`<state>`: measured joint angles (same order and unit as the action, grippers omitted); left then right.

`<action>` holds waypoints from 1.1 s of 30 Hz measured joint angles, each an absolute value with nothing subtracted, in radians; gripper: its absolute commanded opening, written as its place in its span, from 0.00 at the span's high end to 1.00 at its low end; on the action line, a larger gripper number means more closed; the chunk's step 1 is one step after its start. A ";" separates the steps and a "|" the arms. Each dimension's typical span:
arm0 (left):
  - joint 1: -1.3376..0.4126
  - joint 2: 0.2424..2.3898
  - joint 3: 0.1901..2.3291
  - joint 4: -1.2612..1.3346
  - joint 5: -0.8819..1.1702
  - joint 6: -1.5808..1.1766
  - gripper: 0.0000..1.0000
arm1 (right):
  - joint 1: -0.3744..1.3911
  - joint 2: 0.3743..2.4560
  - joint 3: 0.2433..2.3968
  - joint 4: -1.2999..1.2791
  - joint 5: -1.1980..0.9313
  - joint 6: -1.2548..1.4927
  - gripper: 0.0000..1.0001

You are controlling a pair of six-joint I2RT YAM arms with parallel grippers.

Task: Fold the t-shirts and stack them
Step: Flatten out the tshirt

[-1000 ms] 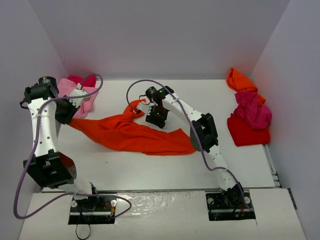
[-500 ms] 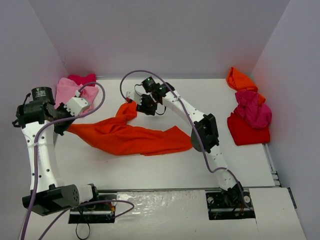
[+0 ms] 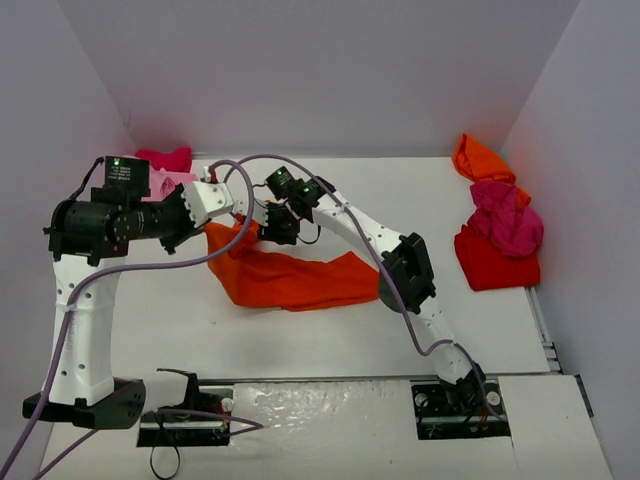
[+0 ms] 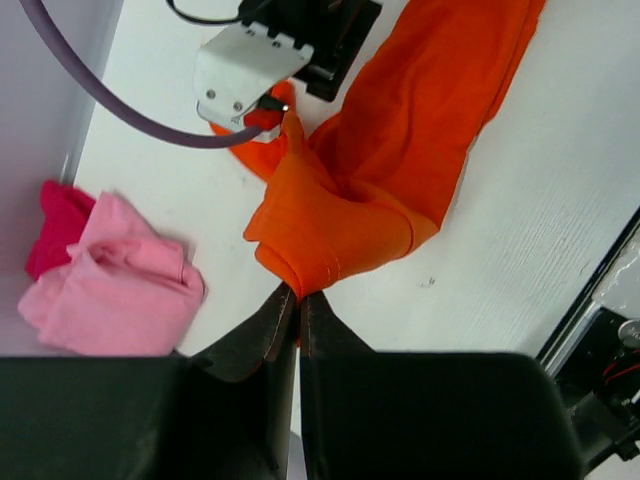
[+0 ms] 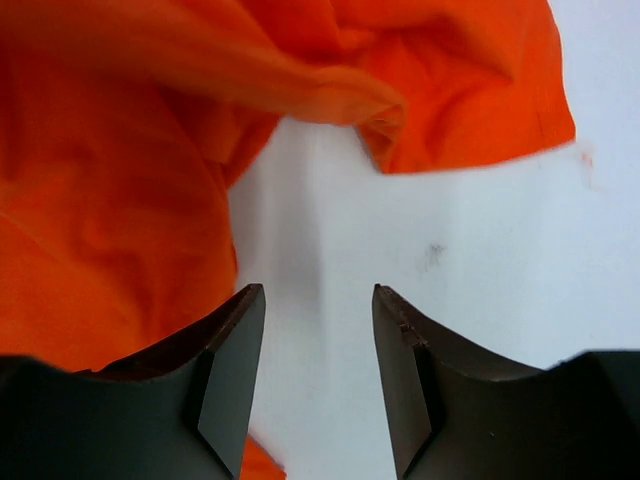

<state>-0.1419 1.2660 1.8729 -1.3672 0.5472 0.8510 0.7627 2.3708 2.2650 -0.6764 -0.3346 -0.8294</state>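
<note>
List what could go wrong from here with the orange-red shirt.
1. The left gripper pinches only a thin edge of the orange-red shirt, so the cloth may slip out.
2. The right gripper is open over bare table, so closing here could miss the cloth.
3. Both wrists are crowded together, and a purple cable loops close by and might snag.

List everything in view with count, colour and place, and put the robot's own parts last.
orange-red t-shirt: one, orange-red, bunched mid-table
pink t-shirt: one, light pink, far left corner
deep pink t-shirt: one, deep pink, behind the pink one
orange t-shirt: one, orange, far right corner
magenta t-shirt: one, magenta, right side, partly on the red one
red t-shirt: one, red, right edge
table: one, white, under everything
left gripper: one, black, shut on the orange-red t-shirt
right gripper: one, black, open, empty, beside that shirt
</note>
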 measured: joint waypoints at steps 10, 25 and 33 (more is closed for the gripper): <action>-0.184 1.345 2.169 -1.361 0.705 0.827 1.00 | 0.393 2.234 2.173 -0.648 -0.462 -0.758 0.42; -0.182 1.272 1.547 -1.354 0.436 0.851 1.00 | 0.649 2.130 2.155 -0.722 -0.631 -0.791 0.39; -0.126 1.136 1.413 -1.355 0.354 0.842 1.00 | 0.658 2.319 2.307 -0.739 -0.681 -0.786 0.40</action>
<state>-0.1263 1.1361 1.4128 -1.3546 0.3544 0.8421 0.6576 2.3194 2.3067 -0.7389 -0.6811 -0.7856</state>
